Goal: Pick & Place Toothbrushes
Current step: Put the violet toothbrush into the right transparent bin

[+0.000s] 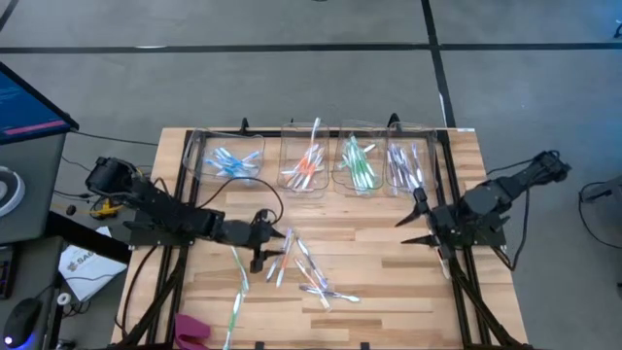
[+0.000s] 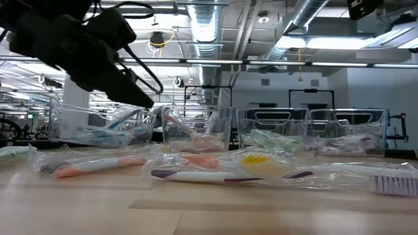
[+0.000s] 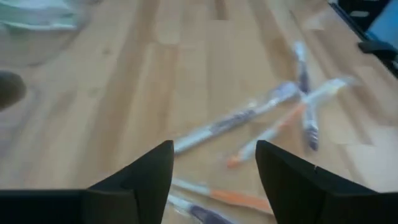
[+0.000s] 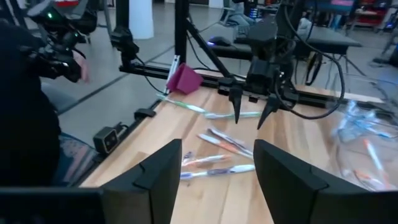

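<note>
Slim wrapped plastic toothbrushes (image 1: 309,272) lie crossed; the open, empty left gripper (image 1: 273,250) could snag two; the right gripper (image 1: 416,220) waits open and empty.

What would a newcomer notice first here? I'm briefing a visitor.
Probably the loose toothbrushes scattered mid-table, with the left hand, fingers apart and empty, at the pile's left edge. Then the row of four clear bins along the far edge, each holding toothbrushes of one colour: blue, orange, green, purple.

Loose toothbrushes (image 1: 309,270) clutter mid-table; bins (image 1: 313,157) line the far edge.
</note>
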Controlling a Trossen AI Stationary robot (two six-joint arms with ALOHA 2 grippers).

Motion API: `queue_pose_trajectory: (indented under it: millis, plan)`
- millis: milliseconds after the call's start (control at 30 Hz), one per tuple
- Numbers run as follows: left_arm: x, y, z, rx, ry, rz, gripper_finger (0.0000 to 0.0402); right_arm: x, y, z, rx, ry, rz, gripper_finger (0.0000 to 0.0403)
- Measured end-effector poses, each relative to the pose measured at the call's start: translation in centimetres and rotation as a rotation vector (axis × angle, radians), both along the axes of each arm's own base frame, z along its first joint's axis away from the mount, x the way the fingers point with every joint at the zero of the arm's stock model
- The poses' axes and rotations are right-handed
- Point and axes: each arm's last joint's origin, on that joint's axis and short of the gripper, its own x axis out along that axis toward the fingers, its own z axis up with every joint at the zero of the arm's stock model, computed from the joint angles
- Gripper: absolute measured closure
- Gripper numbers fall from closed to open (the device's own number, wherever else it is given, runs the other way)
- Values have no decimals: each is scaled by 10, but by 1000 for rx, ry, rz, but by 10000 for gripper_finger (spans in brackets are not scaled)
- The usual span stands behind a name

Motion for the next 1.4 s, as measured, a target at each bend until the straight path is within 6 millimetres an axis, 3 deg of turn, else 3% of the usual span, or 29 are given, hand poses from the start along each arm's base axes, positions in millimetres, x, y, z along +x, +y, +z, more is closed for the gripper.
queue_pose_trajectory:
  millis: [200, 433, 633, 1033, 1400]
  plan:
    - [-6, -19, 0, -56, 0, -47, 183, 12, 12, -5, -9, 30, 35, 207]
    - [-10, -19, -5, -183, 57, 79, 202, 29, 26, -14, -54, 68, 53, 209]
    - [-13, -26, -11, -181, 89, 64, 214, 41, 36, -9, -99, -46, 84, 207]
    - [-10, -27, -50, -217, 234, 186, 216, 56, 48, -26, -111, 46, 95, 209]
    - [-8, -27, -59, -219, 244, 253, 228, 67, 55, -37, -92, 87, 87, 217]
